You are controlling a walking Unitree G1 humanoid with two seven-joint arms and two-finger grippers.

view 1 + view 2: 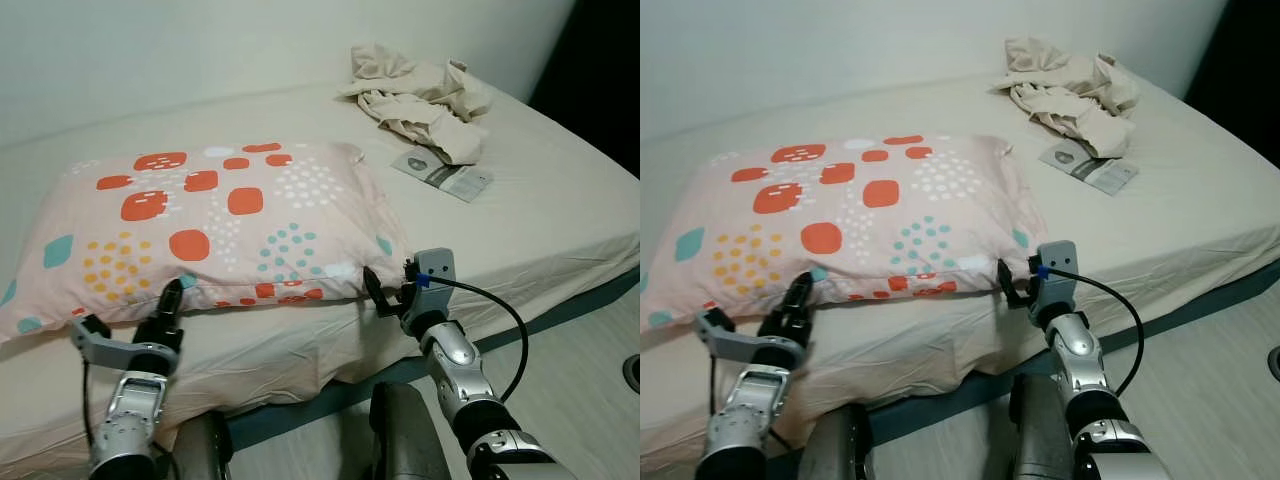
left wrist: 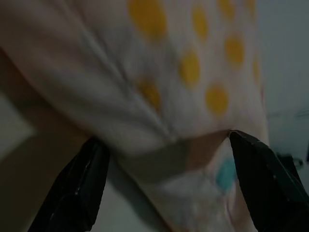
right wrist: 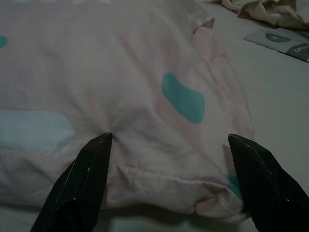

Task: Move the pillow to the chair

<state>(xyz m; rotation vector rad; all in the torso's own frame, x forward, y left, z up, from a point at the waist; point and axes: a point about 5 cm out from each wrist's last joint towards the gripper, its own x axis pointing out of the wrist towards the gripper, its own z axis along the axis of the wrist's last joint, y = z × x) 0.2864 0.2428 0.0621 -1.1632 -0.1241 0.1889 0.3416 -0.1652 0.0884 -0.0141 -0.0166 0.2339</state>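
— Lying across the near left of the bed (image 1: 560,215) is the pillow (image 1: 210,225), pale pink with orange, teal and yellow patches, its long near edge facing the robot.

— And the grippers?

— Both sit at that near edge. The left gripper (image 1: 168,300) is at the pillow's near left part, the right gripper (image 1: 378,293) at its near right corner. In each wrist view the black fingers (image 3: 82,186) stand spread apart with the pillow's hem between them, not yet pinched.

— Anything else on the bed?

— Far right, a crumpled heap of beige cloth (image 1: 420,90), and just nearer than it a flat printed packet (image 1: 445,173). Both lie well apart from the pillow.

— What is close to the arms?

— A black cable (image 1: 500,310) loops off the right wrist, over the mattress edge. Pale floor (image 1: 590,390) shows near right, beside the dark bed base.
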